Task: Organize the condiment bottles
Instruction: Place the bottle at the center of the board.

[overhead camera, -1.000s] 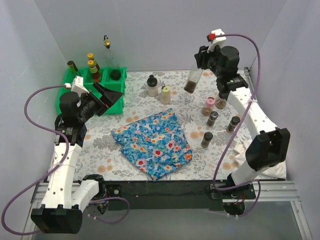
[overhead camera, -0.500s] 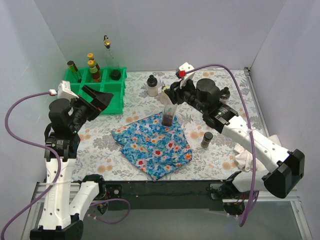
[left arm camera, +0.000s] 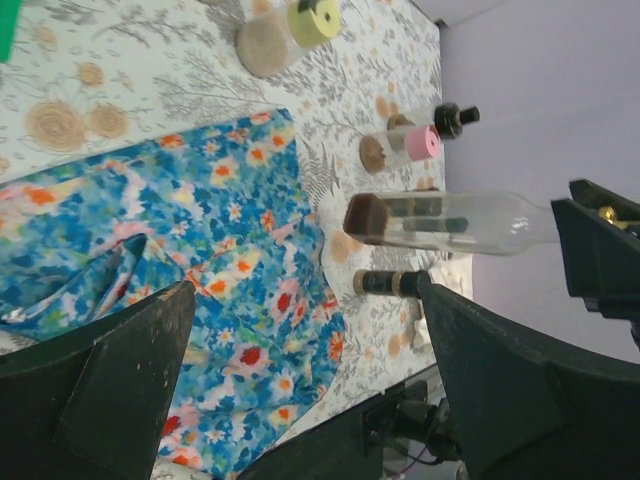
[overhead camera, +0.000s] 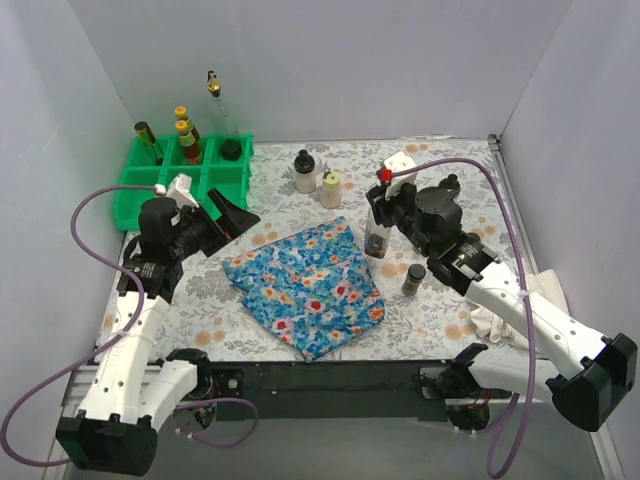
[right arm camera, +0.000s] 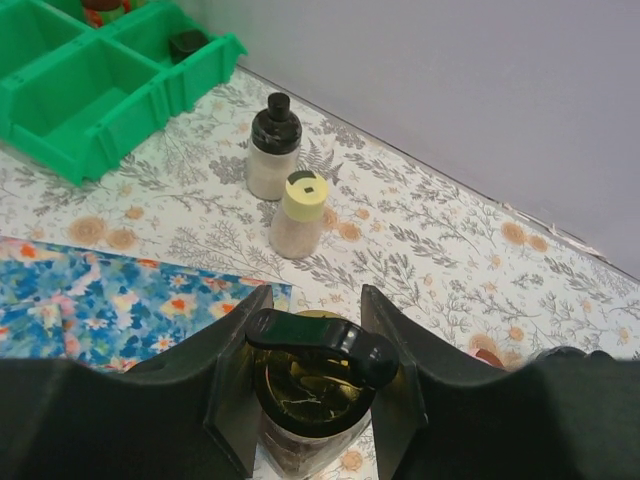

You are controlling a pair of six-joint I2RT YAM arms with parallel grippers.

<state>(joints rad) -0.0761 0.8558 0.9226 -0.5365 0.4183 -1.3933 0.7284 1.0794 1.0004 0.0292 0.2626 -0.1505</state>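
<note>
My right gripper [overhead camera: 379, 207] is shut on a tall clear jar [overhead camera: 377, 236] with dark contents and a black flip lid [right arm camera: 310, 345]. It holds the jar upright at the right edge of the blue floral cloth [overhead camera: 305, 285]. My left gripper [overhead camera: 233, 215] is open and empty, just left of the cloth. A white black-capped bottle [overhead camera: 304, 172] and a cream bottle [overhead camera: 331, 188] stand behind the cloth. A small dark jar [overhead camera: 413, 279] stands right of it. A pink-lidded jar [left arm camera: 415, 143] shows in the left wrist view. Several bottles stand in the green tray [overhead camera: 160, 190], among them the tall gold-topped one [overhead camera: 215, 100].
The grey walls close in the back and both sides. A crumpled white cloth [overhead camera: 545, 300] lies at the right under my right arm. A black-capped bottle [overhead camera: 450, 185] stands behind the right arm.
My right arm has carried the tall jar from the back right, left over the cloth, then right again to the cloth's right edge. My left gripper has swung from over the tray towards the cloth.
</note>
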